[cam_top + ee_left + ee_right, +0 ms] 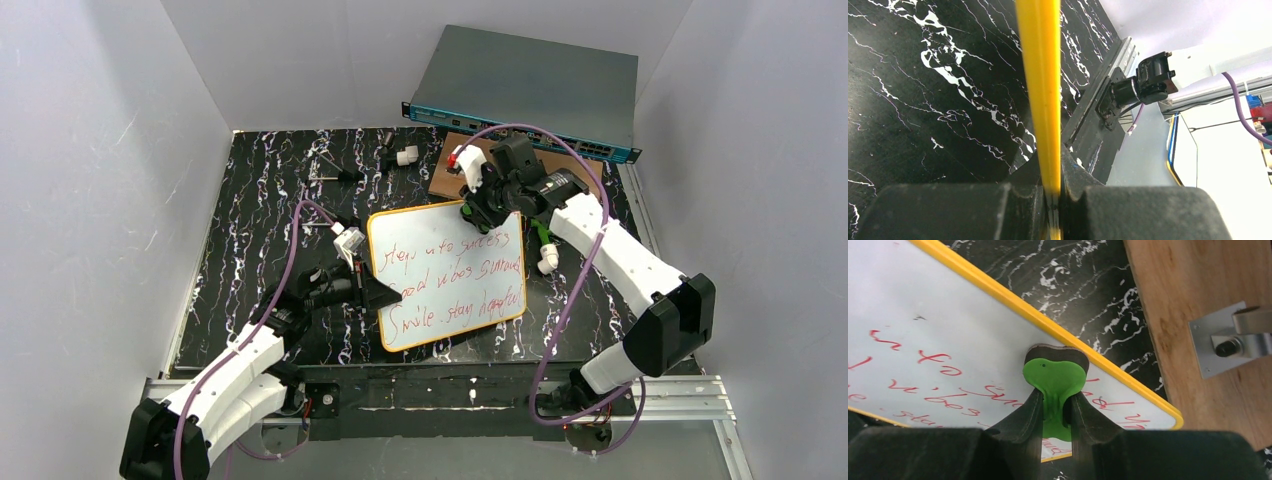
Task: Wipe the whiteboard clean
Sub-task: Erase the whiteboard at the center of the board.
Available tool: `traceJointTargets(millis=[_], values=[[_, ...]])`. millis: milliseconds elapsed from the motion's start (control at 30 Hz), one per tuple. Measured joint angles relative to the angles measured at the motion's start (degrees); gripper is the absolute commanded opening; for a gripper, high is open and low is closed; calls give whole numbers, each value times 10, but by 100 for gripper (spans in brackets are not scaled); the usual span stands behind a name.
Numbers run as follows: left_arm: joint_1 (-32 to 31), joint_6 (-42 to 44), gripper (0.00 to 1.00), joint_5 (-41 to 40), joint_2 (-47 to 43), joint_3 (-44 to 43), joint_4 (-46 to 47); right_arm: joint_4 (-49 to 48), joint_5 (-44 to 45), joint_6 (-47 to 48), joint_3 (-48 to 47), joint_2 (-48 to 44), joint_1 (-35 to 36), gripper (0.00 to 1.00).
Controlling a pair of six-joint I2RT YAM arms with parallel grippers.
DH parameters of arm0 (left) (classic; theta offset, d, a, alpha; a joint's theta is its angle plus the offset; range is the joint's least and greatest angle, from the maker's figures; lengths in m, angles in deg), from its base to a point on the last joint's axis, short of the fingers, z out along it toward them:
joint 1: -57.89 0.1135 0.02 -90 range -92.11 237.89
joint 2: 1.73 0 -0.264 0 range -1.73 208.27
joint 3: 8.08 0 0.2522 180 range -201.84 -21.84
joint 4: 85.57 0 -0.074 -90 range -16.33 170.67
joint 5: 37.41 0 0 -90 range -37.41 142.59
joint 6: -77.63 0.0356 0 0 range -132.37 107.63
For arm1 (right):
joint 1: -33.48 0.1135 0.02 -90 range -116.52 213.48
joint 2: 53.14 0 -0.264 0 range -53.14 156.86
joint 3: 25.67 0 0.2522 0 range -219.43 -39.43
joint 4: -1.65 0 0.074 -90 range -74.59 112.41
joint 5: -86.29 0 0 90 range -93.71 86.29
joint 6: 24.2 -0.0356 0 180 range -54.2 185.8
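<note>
The whiteboard (445, 275) sits at the centre of the top view over the black marbled bench (260, 220). Its long sides run from left to right, rising slightly, and three lines of red writing (455, 270) cover its face.

The left end effector (372, 290) meets the board at the middle of its left edge. In the left wrist view its fingers are clenched on the yellow frame (1040, 75), which runs straight up the picture between them. That edge is lifted off the bench.

The right end effector (478, 210) is at the board's upper right corner. In the right wrist view it is grasping a green eraser (1054, 372) by its narrow stem. The eraser's dark pad lies on the white surface just inside the frame, above the red words.

Just beyond that corner lies a wooden board (1198, 290) carrying a metal bracket (1233, 340). It is near the whiteboard, whose corner overlaps it in the right wrist view.
</note>
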Motion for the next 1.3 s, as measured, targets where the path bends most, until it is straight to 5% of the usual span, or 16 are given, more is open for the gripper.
traceJointTargets(millis=[200, 533, 767, 1000, 1300], values=[[0, 0, 0, 0, 0, 0, -5, -17, 17, 23, 50, -21, -15, 1], [-7, 15, 0, 10, 0, 0, 0, 22, -146, 56, 89, -54, -20, 1], [-8, 11, 0, 11, 0, 0, -1, 8, -105, 27, 26, -24, -28, 1], [-8, 2, 0, 8, 0, 0, -4, -13, -76, 56, 85, -51, -50, 1], [-11, 7, 0, 17, 2, 0, -2, 37, -210, 94, 117, -79, -57, 1]])
